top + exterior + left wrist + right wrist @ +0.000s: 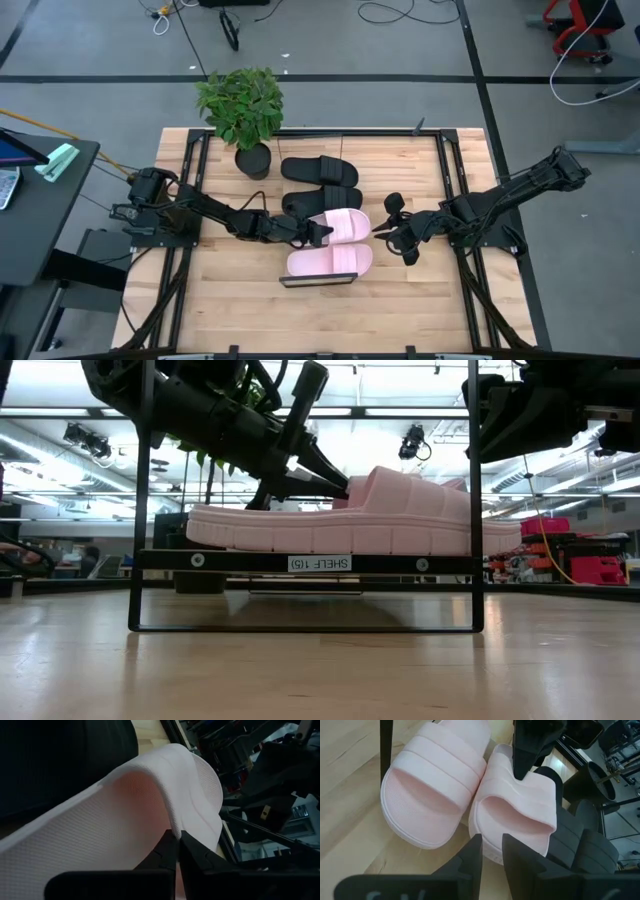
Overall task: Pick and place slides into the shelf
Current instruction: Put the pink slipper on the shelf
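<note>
Left end effector [322, 233] pinching pale pink slide [345, 224], wide ribbed strap, matte foam; right end effector [392, 238] narrowly parted, empty.

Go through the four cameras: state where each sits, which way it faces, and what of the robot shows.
High: overhead, straight down; both arms, low black-framed shelf.
Low: tabletop height, level; arms from above.
Left wrist: on left arm, left gripper at second pale pink slide's strap.
Right wrist: on right arm, right gripper before both pink slides.
Shared: front pale pink slide on the shelf.
</note>
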### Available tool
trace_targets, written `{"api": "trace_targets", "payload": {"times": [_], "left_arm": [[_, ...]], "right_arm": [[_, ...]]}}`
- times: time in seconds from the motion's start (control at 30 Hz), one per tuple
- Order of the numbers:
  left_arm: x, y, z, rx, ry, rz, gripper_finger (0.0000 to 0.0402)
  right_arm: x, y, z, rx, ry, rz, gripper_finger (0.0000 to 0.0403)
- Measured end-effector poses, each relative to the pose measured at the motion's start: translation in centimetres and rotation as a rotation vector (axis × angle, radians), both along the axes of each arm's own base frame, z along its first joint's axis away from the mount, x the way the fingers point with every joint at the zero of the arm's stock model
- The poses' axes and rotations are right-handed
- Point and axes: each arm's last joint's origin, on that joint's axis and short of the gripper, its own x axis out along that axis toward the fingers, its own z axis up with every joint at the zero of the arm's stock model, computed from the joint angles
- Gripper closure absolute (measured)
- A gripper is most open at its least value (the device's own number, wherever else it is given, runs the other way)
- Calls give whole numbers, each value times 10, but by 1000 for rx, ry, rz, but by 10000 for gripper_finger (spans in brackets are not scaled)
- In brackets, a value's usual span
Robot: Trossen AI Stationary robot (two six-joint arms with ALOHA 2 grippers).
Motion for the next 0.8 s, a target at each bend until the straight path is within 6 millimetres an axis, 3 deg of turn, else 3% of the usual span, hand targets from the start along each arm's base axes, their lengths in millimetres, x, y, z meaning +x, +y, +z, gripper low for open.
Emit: {"api": "trace_targets", "payload": {"times": [0.8], "left_arm": [[-2, 3, -4, 54, 55, 11, 394]], "right_arm": [[0, 0, 0, 1, 0, -1, 323]]}}
